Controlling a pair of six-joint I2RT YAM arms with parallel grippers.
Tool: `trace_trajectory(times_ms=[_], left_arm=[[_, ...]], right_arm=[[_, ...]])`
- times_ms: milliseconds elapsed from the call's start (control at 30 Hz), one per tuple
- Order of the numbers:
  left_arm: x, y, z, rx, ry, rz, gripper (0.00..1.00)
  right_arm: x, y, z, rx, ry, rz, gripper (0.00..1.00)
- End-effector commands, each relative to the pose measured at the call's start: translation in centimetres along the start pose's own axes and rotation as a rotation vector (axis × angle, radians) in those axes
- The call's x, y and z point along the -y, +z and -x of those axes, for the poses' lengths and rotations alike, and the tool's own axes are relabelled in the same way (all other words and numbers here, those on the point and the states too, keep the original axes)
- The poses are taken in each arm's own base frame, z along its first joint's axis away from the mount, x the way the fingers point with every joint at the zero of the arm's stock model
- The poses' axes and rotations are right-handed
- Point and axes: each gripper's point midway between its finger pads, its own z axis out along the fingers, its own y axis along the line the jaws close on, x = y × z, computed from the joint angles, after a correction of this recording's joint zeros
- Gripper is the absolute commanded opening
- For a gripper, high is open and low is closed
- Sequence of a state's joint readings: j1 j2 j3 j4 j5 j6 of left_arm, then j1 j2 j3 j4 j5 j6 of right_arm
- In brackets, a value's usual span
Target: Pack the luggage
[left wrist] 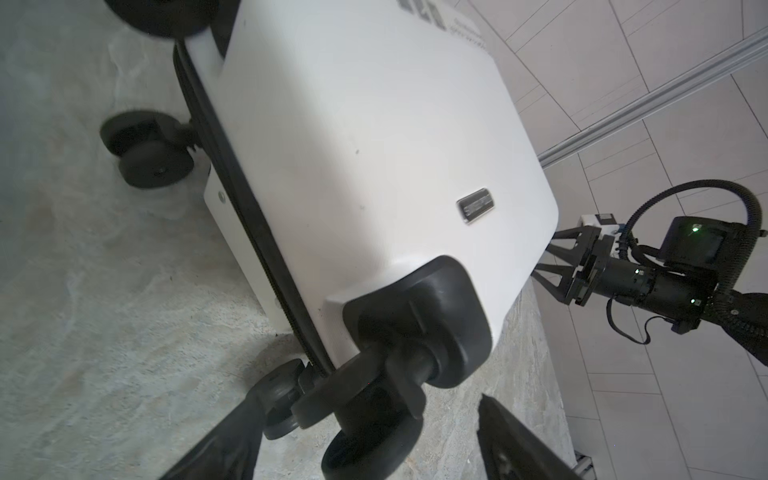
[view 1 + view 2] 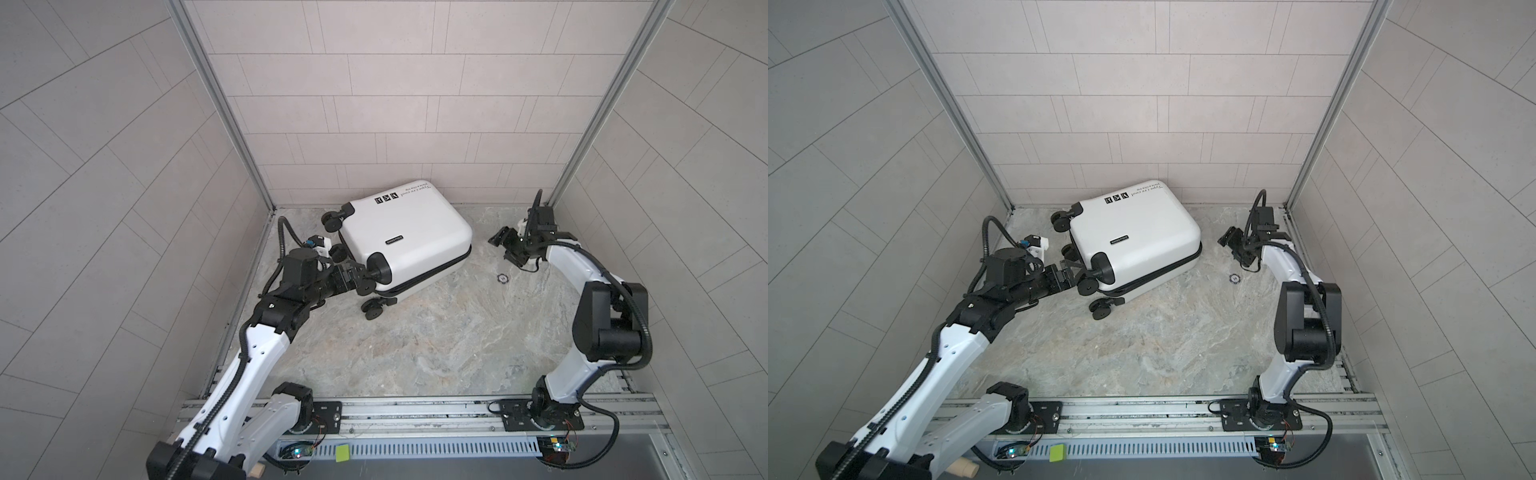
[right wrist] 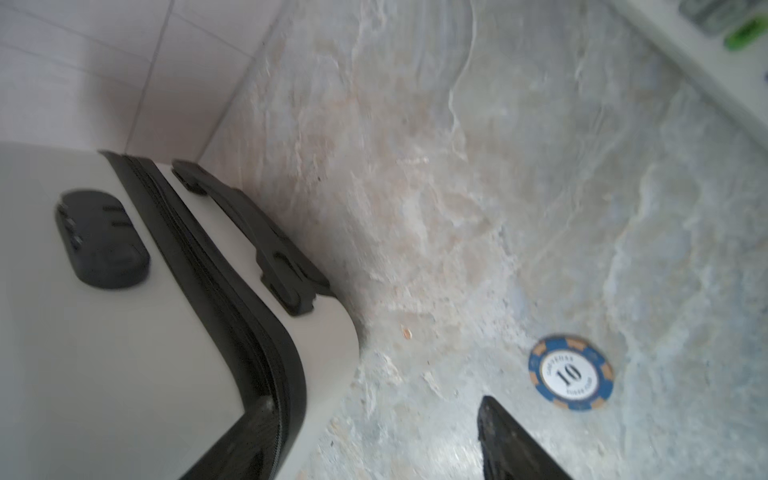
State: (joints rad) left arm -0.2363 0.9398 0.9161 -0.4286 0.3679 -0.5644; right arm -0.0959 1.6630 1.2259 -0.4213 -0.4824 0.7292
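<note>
Luggage (image 2: 405, 237) (image 2: 1133, 241): white hard-shell suitcase, zipped shut, lying flat on one shell on the marble-patterned table (image 2: 415, 353), at the back and left of centre, far corner close to the tiled back wall. Wheeled end faces the left arm; handle (image 3: 249, 237) and combination lock (image 3: 102, 239) are on the end toward the right arm. Left gripper (image 2: 360, 276) is at the near upper caster wheel (image 1: 365, 424), jaws spread wide. Left wrist view shows one finger (image 1: 224, 436) on each side of the wheel, and the other finger (image 1: 511, 440) is clearly apart from it; nothing gripped. Right gripper (image 2: 505, 245) hovers near the handle end, not touching the shell, jaws parted and empty. A blue poker chip marked "10" (image 3: 571, 372) (image 2: 503, 278) lies on the table near the right gripper.
</note>
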Motion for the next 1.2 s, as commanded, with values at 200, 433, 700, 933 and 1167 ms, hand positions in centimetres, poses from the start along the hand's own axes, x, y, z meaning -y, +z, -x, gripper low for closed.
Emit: trace_trajectory(times_ms=[200,433,700,933,1167], left_arm=[[-0.7,-1.3,9.3,0.087,0.063,0.114,0.87],[-6.8,1.8,16.3,0.123,-0.056,0.179,0.78],[-15.0,9.8,17.2,0.003,-0.193,0.213,0.64],[-21.5,15.2,15.2,-0.116,-0.348,0.245,0.47],[-23.0,19.4,11.4,-0.239,-0.452,0.178,0.36]], right_arm=[[-0.6,-2.6,-7.3,-0.003,-0.209,-0.018,0.74],[-2.1,-2.6,-13.3,-0.016,-0.353,-0.005,0.7],[-2.2,-0.5,-15.7,-0.067,-0.358,-0.001,0.65],[-2.4,0.0,-15.5,-0.071,-0.354,-0.006,0.63],[-2.6,1.5,-15.5,-0.084,-0.327,0.0,0.61]])
